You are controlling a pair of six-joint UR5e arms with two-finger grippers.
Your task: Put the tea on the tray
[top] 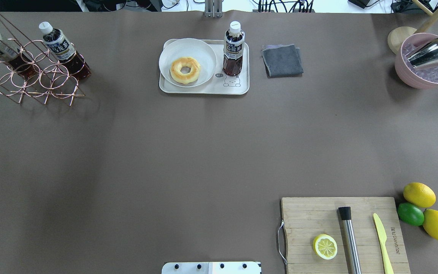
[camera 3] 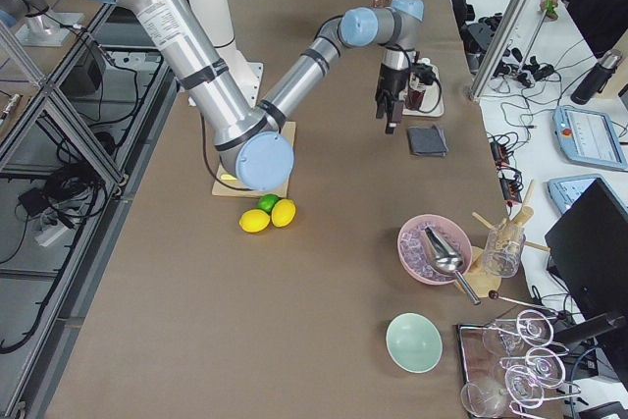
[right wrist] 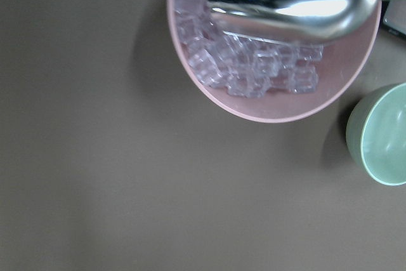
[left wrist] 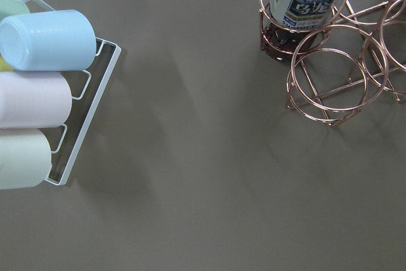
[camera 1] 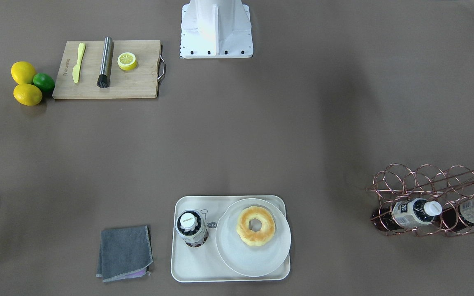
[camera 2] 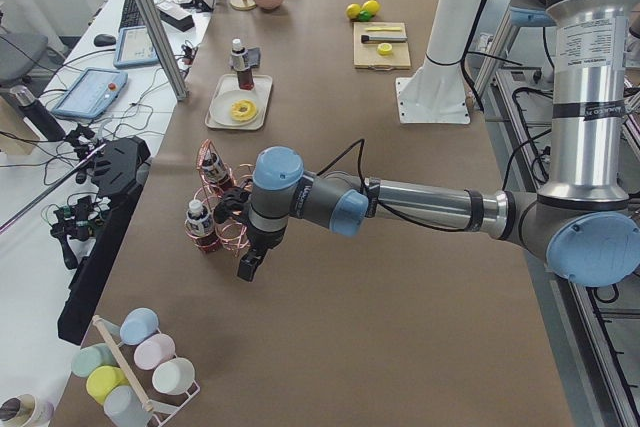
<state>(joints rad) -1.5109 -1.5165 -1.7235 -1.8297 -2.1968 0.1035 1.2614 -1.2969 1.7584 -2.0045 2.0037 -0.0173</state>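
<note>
Red-brown tea (top: pixel 234 49) stands upright on the tray (top: pixel 203 90), near its right rim, just beside the plate (top: pixel 205 50) holding a doughnut (top: pixel 184 70). A grey cloth (top: pixel 282 60) lies near; open counter (top: pixel 203 152) all round. Left tool (camera 2: pixel 251 265), right tool (camera 3: pixel 386 117): empty; whether open or closed cannot be told.

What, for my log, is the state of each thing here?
tray: holds tea and plate.
tea: upright, capped.
plate: holds doughnut.
rack bottles: upright in wire rack, capped.
cloth: folded.
lemon half: cut face up.
left gripper: empty; open or closed, cannot tell.
right gripper: empty; open or closed, cannot tell.
</note>
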